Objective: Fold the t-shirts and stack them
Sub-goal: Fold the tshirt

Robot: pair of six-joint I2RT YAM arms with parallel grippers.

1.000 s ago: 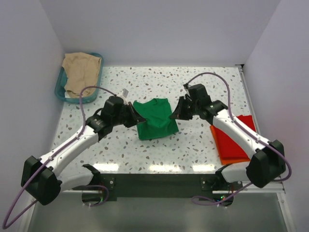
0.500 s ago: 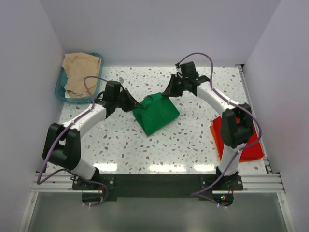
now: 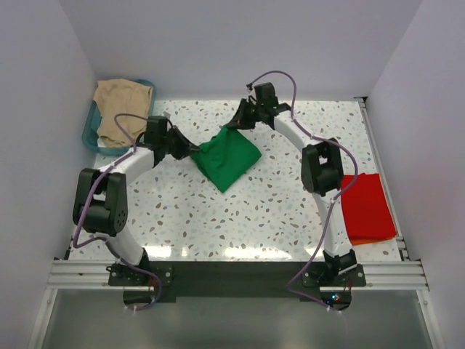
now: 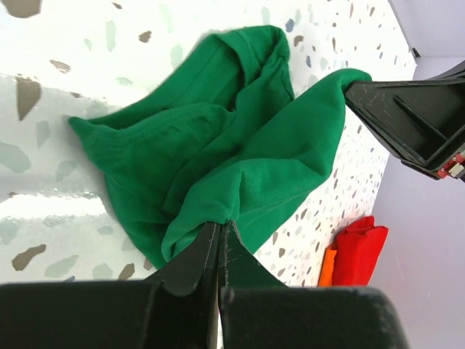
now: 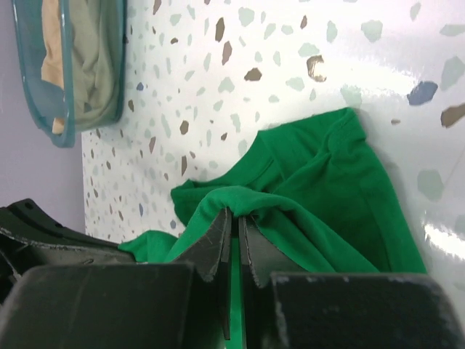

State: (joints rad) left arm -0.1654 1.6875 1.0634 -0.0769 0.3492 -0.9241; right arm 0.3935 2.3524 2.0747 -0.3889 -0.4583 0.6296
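Cloth this soft and light sags: the green t-shirt (image 3: 228, 158) sits central on the worktop (image 3: 290, 211), left pincer (image 4: 220, 228) clamped on its 9 o'clock corner, right pincer (image 5: 234, 214) clamped at 12 o'clock; corners look the best holds.

White shells and black joints on left arm (image 3: 134, 166) and right arm (image 3: 294, 134). Thin purple cable (image 3: 275, 72) looped along each. Matte black and tapering to slim tips at left gripper (image 4: 219, 229) and right gripper (image 5: 234, 217).

The green shirt (image 3: 227, 156) is soft matte knit cloth, table (image 3: 290, 211) is glossy speckled stone-look, basket (image 3: 88, 135) smooth teal plastic, fingers (image 4: 192, 262) matte black plastic.
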